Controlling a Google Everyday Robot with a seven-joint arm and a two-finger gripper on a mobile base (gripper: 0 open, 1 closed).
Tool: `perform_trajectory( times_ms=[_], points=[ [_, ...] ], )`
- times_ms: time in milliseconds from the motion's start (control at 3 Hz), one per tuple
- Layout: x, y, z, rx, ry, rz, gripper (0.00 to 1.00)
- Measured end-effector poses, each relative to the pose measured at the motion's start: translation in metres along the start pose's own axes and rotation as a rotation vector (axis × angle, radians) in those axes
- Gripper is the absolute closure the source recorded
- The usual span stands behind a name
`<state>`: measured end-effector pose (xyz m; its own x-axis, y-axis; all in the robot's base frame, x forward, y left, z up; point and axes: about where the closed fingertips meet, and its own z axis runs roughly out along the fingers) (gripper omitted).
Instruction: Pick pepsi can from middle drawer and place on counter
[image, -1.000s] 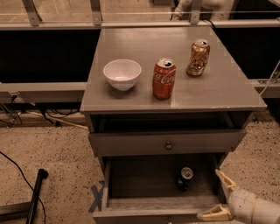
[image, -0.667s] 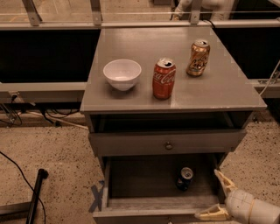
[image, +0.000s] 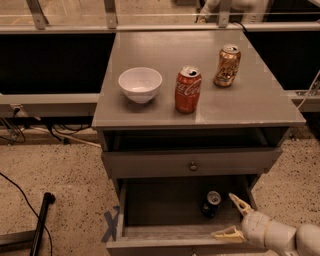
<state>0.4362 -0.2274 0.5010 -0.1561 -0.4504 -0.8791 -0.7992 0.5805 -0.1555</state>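
I'm mid-reach: end effector (image: 234, 219) wide open, empty, beside the can (image: 212, 204) in the drawer (image: 160, 207); next I straddle it.

the gripper (image: 223, 215) sits low at the right, pointing left, its two fingers (image: 241, 204) spread apart.

Bare floor of the middle drawer (image: 150, 210) left of the pepsi can (image: 212, 204), knobbed drawer front (image: 192, 162) shut above and behind the can, gripper (image: 235, 218) just right of the can, fingers spread.
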Motion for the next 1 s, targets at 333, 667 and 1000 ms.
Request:
perform_trajectory(
  times_ms=[333, 667, 1000],
  points=[
    [0.012, -0.011, 0.015, 0.008, 0.014, -0.009, 0.10],
    [0.018, -0.030, 0.018, 0.045, 0.009, -0.018, 0.11],
    [0.028, -0.049, 0.022, 0.069, 0.000, -0.003, 0.17]
  ],
)
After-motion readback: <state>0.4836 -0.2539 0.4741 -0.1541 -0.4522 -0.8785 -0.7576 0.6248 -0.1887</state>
